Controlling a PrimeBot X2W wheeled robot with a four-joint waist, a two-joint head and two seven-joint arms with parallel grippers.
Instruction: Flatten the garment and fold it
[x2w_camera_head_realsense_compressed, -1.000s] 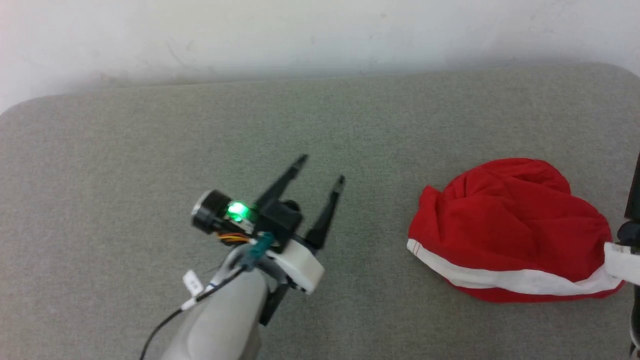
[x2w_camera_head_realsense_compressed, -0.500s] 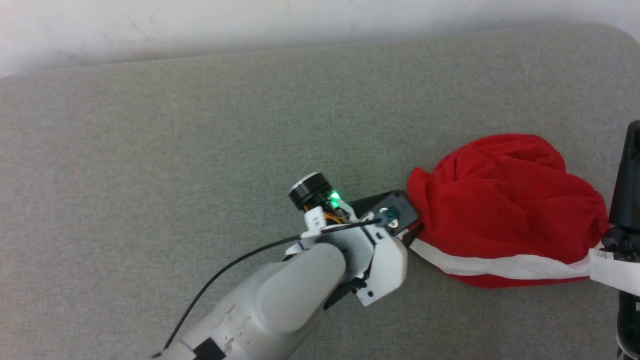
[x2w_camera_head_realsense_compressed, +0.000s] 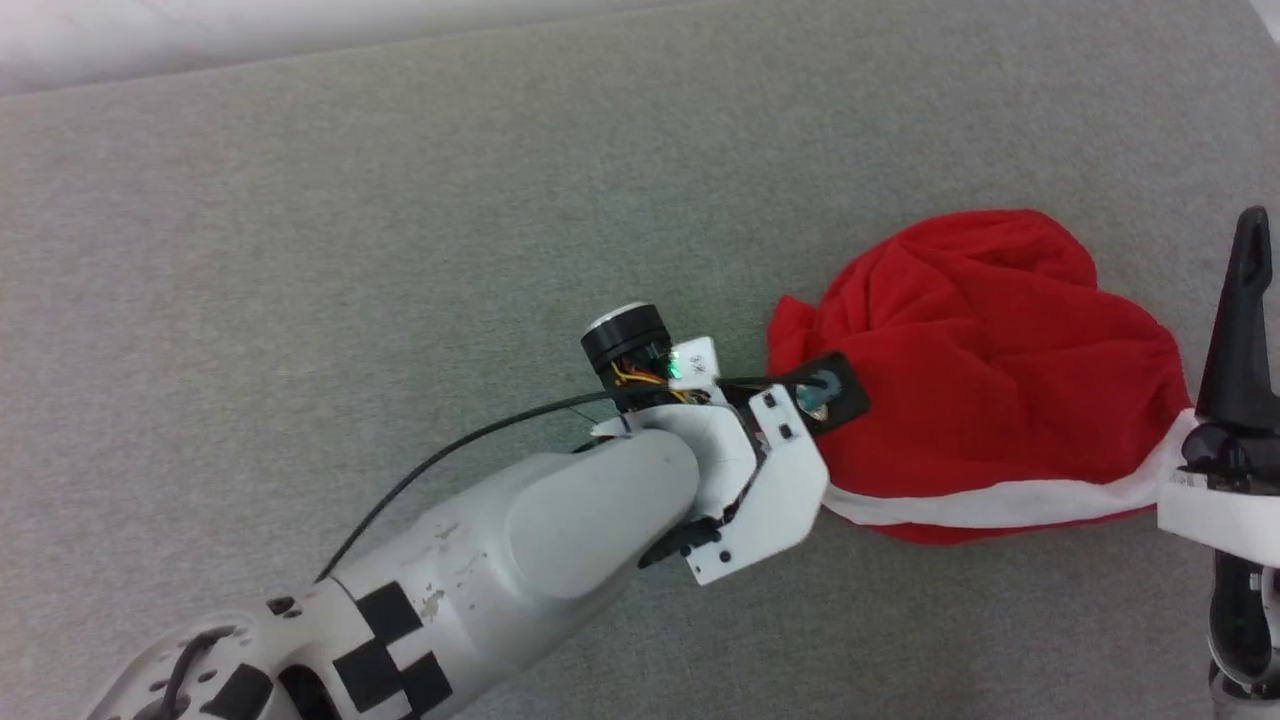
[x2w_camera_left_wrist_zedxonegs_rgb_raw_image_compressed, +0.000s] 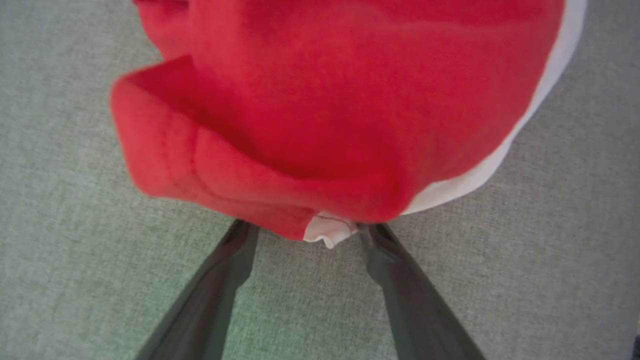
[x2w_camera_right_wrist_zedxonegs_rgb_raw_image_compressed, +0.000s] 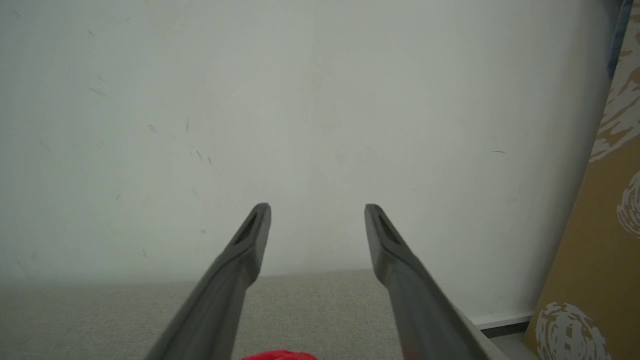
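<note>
- Left jaws: we see them spread and empty, tips at the near edge of the red garment (x2w_camera_left_wrist_zedxonegs_rgb_raw_image_compressed: 350, 100), its white corner between them.
- Right jaws: spread, empty, pointing at a white wall (x2w_camera_right_wrist_zedxonegs_rgb_raw_image_compressed: 320, 100); the garment lies beside them, toward the left jaws.
- Garment: crumpled on the grey padded surface (x2w_camera_head_realsense_compressed: 300, 200).

Garment (x2w_camera_head_realsense_compressed: 985, 370): red, crumpled in rounded heap on grey surface, white band along near edge.
</note>
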